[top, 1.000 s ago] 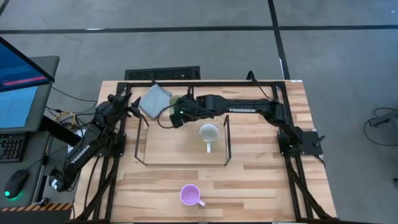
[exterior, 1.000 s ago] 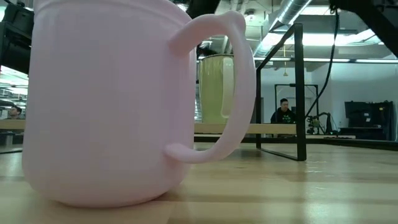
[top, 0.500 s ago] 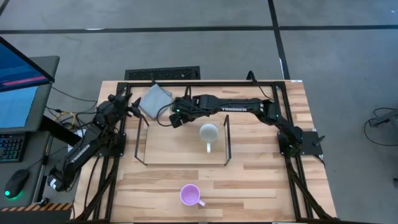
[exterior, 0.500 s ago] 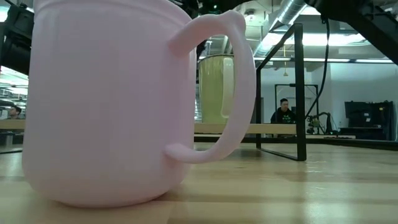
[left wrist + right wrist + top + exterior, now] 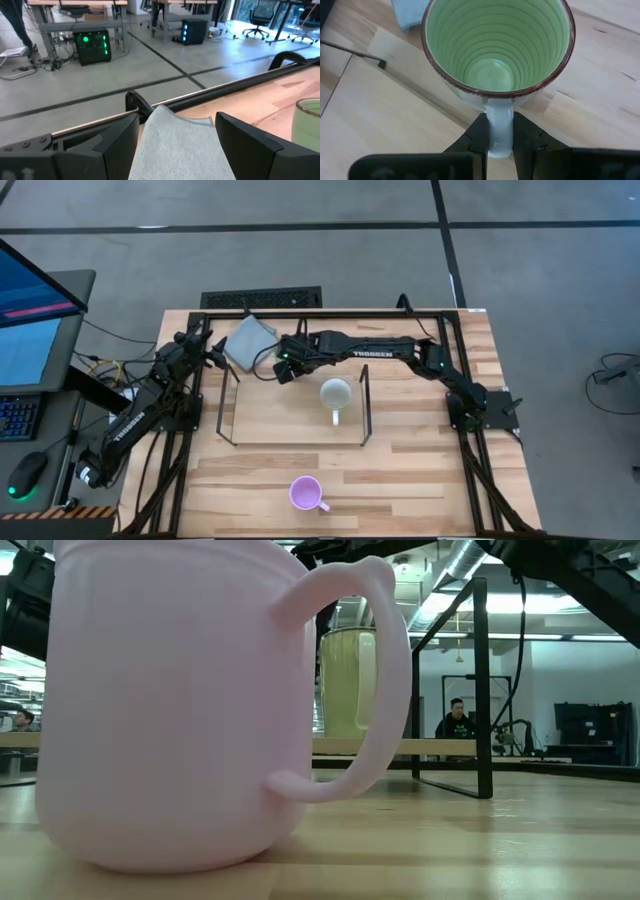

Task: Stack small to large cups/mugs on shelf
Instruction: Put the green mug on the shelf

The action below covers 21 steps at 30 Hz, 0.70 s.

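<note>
Pale wood-plank table (image 5: 420,470) inside a black frame, grey floor around; beyond it an open workshop, with a person (image 5: 456,720) seated far back. Grey cloth (image 5: 248,340) lay at the far edge, just beside the wire shelf (image 5: 364,405). Green mug (image 5: 497,47) (ribbed inside, dark rim, pale handle) stood at the shelf's far left corner, handle pinched by the right gripper (image 5: 498,134). Cream mug (image 5: 335,395) sat inside the shelf; purple mug (image 5: 305,493) near the front edge. Left gripper (image 5: 177,137) hung part open to the left of the cloth.
</note>
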Motion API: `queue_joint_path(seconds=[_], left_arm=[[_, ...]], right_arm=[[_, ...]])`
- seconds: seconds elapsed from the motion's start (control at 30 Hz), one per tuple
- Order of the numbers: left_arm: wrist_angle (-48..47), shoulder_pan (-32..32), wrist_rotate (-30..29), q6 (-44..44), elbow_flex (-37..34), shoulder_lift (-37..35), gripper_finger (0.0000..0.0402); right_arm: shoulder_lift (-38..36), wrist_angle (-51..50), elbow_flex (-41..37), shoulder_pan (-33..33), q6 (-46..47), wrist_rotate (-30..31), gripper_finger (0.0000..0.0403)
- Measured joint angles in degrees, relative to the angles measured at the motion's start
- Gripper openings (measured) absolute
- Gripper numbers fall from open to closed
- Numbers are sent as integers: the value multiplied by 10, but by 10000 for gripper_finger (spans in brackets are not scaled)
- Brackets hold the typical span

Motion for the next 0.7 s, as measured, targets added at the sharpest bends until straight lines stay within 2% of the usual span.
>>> queue_joint_path(seconds=[0.47,0.7], left_arm=[[1,0,0,0,0,0,254],[1,0,0,0,0,0,254]], right_arm=[[0,-20,0,-6,1,-1,68],[0,-21,0,-5,17,-4,87]])
